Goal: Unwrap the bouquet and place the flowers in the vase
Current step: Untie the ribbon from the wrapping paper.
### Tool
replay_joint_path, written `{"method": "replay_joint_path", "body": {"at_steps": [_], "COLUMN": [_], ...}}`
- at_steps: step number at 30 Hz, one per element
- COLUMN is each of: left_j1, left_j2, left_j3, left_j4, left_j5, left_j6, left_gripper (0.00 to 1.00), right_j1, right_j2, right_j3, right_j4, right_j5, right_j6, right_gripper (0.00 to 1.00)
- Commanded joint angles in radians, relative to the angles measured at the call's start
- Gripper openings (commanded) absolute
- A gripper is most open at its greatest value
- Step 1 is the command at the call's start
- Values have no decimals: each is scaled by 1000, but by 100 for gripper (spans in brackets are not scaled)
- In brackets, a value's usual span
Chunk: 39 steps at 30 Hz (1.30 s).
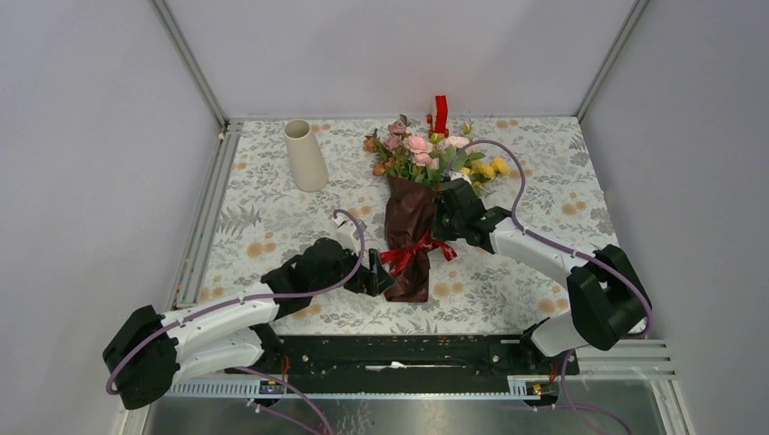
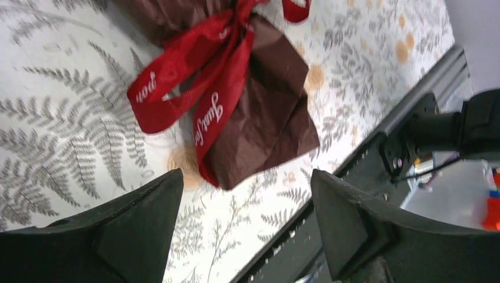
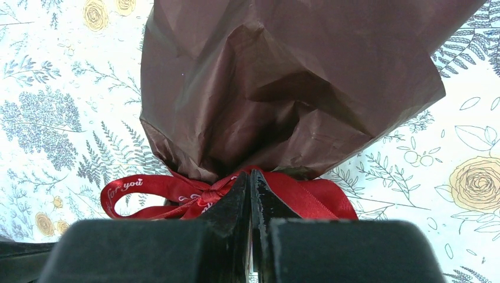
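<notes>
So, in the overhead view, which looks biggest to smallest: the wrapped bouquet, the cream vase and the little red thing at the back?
1. The bouquet, clearly largest.
2. The vase.
3. The red object, smallest, though it is farthest from the camera, which may shrink it.

From above and behind the arm bases we look down and forward over the whole table (image 1: 272,208), its near edge at the bottom of the frame and its far edge against the back wall. Our left wrist camera sits low and close by the near edge, looking past its own fingers (image 2: 141,236) at the red ribbon (image 2: 188,76) and the lower end of the wrapping paper (image 2: 265,118), with the metal rail (image 2: 424,82) of the near edge at right. Our right wrist camera is closer still, facing the paper over its closed fingertips. All three views share the ribbon-tied part of the bouquet (image 1: 408,227).
</notes>
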Motion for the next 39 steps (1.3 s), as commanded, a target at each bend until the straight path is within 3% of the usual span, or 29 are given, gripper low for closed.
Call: {"method": "replay_joint_path", "body": {"at_steps": [1,6,15,26,33,39], "left_j1": [-43,-63,-70,-109,-122,-124], "left_j2": [-8,55,143,267,286,266], "left_j3": [-6,-79,-152,-140,-133,-147], "left_j4": [165,244,336,415,422,427], "left_j5": [-226,-236,-247,-297,-317,-338], "left_j6": [8,-25,-13,-50,-55,-62], "left_gripper": [82,72,66,54,41,40], "right_j1": [11,11,11,11,11,11], "right_j2": [-37,-37,-33,-20,-22,-20], "right_j3": [-5,-3,3,7,13,14], "right_j4": [31,29,6,1,-14,-16], "right_j5": [28,13,25,9,15,14], "right_j6": [6,18,18,25,17,19], "right_gripper": [0,0,0,0,0,0]}}
